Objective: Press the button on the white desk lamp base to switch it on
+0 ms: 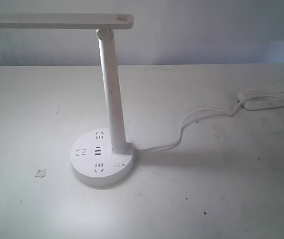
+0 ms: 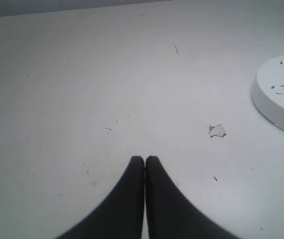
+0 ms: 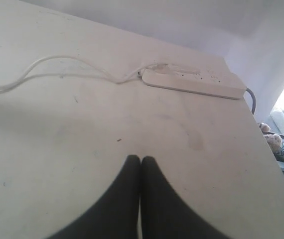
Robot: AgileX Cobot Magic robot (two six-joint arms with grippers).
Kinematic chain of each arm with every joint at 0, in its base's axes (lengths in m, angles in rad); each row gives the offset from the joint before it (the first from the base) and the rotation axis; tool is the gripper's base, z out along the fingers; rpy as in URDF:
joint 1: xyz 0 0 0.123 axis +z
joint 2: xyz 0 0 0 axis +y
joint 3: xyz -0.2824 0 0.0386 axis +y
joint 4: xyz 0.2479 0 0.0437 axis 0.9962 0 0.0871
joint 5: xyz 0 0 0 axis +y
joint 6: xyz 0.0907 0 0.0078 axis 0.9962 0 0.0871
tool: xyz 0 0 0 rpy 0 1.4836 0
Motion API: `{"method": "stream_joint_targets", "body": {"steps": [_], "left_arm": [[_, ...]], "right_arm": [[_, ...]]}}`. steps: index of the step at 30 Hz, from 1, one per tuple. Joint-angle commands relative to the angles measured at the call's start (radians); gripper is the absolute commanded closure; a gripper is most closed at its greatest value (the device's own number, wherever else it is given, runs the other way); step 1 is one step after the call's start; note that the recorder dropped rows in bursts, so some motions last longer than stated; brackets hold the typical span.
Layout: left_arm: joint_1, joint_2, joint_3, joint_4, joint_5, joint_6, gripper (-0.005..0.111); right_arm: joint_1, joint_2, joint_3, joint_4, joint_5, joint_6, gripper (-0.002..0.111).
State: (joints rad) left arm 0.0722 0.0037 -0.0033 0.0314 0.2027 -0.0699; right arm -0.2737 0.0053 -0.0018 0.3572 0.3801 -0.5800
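Observation:
The white desk lamp base (image 1: 102,158) is a round disc with dark socket slots, standing on the table left of centre, its stem (image 1: 112,99) rising to a flat lamp head (image 1: 57,20). The small round button (image 1: 116,164) lies on the disc in front of the stem foot. Neither gripper shows in the exterior view. In the left wrist view my left gripper (image 2: 145,159) is shut and empty over bare table, with an edge of the base (image 2: 281,92) off to one side. My right gripper (image 3: 141,159) is shut and empty too, well away from the lamp.
A white cord (image 1: 192,124) runs from the base to a long white power strip (image 1: 271,97) at the table's right edge, also seen in the right wrist view (image 3: 194,83). A small paper scrap (image 1: 41,173) lies left of the base. The table's right edge (image 3: 266,169) drops off.

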Motion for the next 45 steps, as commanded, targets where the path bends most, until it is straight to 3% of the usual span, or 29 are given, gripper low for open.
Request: {"method": "stream_joint_targets", "body": {"steps": [1, 15, 26, 45], "left_arm": [[-0.005, -0.004, 0.003, 0.0, -0.002, 0.0, 0.107], [-0.005, -0.004, 0.003, 0.0, -0.002, 0.0, 0.107], [-0.005, -0.004, 0.003, 0.0, -0.002, 0.0, 0.107], [-0.005, -0.004, 0.003, 0.0, -0.002, 0.0, 0.107]], "right_arm": [[-0.007, -0.005, 0.002, -0.008, -0.033, 0.001, 0.108], [-0.007, -0.005, 0.002, -0.065, -0.063, 0.031, 0.108], [-0.007, -0.005, 0.002, -0.34, -0.03, 0.539, 0.108], [-0.007, -0.005, 0.002, -0.343, -0.034, 0.539, 0.108]]}}
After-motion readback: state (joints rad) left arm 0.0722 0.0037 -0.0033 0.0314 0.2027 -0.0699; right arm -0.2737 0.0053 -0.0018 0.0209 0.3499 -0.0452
